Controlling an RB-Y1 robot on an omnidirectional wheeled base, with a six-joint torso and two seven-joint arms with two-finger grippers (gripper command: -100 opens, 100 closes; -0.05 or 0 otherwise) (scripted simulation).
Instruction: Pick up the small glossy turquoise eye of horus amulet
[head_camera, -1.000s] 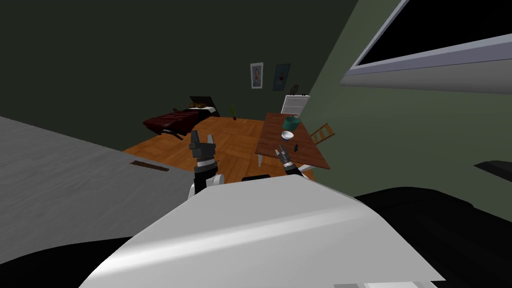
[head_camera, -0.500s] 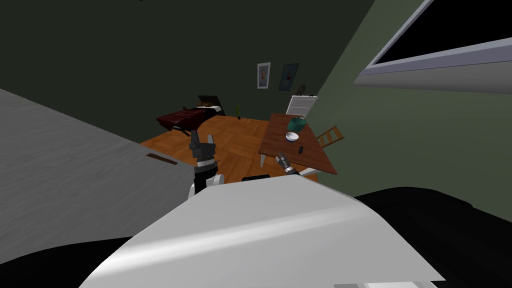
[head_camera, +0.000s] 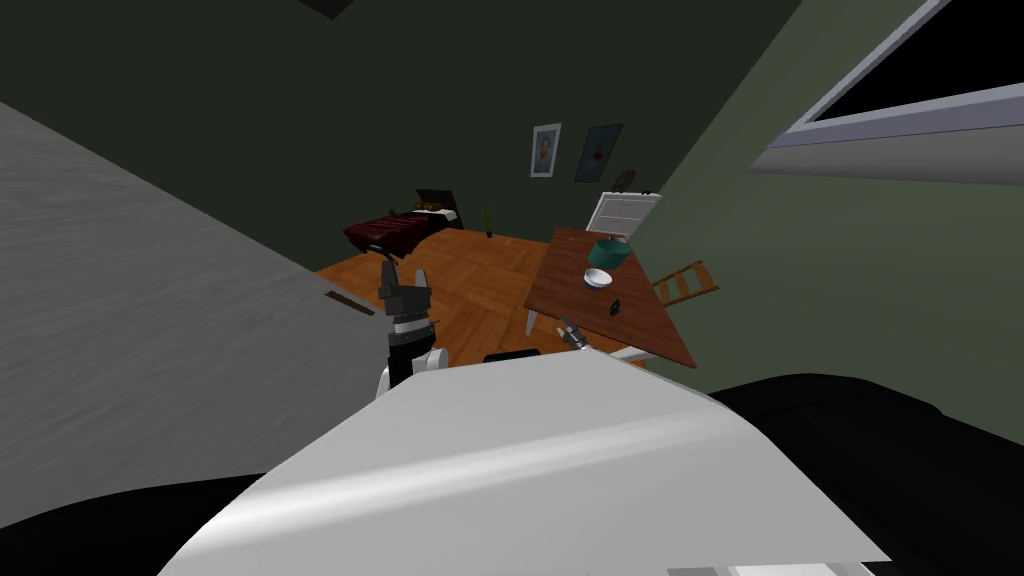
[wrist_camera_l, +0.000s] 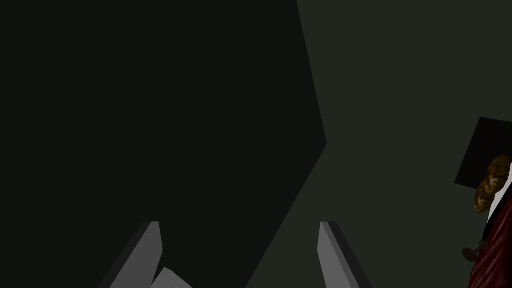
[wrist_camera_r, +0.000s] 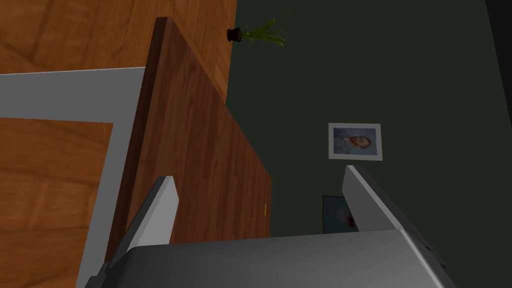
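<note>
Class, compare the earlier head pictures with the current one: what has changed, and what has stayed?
My view has swung: the brown table, with its teal bowl, white bowl and small dark object, now sits further right in it. The right claw has sunk toward my chest, open. Nothing was grasped. The left claw stays raised and open.

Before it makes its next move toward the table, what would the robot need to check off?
1. Right gripper open: ok, fingers apart.
2. Left gripper open: ok, held up empty.
3. Table in sight: ok, ahead on the right.
4. Target recognised: cannot tell; a small dark thing lies by the white bowl.
5. Right gripper at that thing: not ok, it is at the table's near edge.
</note>
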